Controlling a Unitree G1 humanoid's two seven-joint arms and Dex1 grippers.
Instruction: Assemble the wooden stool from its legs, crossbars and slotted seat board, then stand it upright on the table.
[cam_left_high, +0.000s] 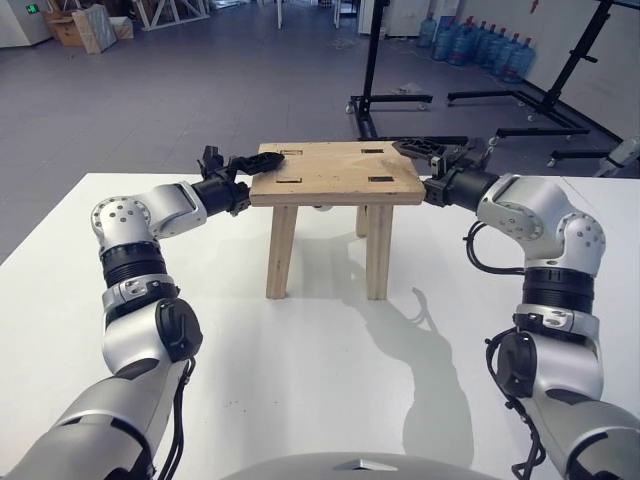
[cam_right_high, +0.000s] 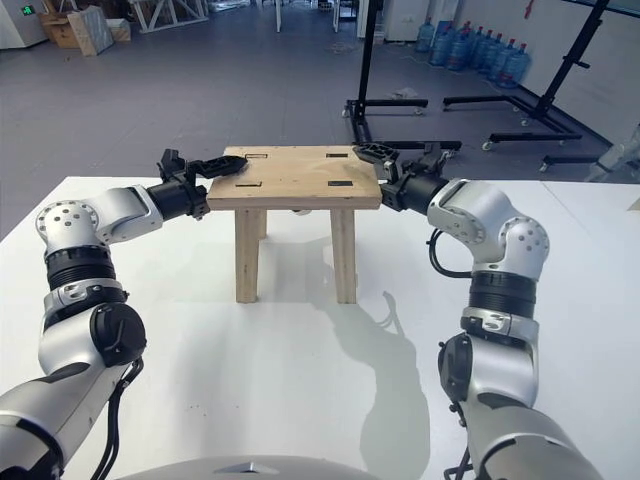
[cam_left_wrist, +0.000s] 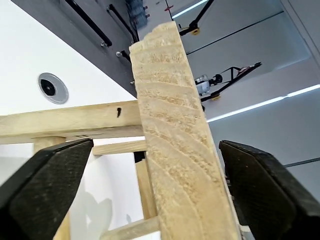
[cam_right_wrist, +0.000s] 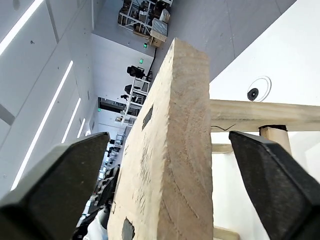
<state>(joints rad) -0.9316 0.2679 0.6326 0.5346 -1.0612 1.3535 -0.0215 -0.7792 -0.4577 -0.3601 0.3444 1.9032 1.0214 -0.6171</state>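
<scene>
White table (cam_left_high: 300, 400), grey hall floor (cam_left_high: 200, 90); one pale wooden stool (cam_left_high: 335, 172); black left gripper (cam_left_high: 262, 170) and right gripper (cam_left_high: 412, 168) gape astride its seat edges, unclamped

Legible text, numbers, brands: none. Green wall sign (cam_left_high: 33, 8), upper left of the frame: legend too small to read.

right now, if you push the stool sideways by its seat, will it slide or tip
The stool is likely rigid, being thick wood. Pushed high up, it would more likely slide than tip: its legs are short and set well apart.
</scene>
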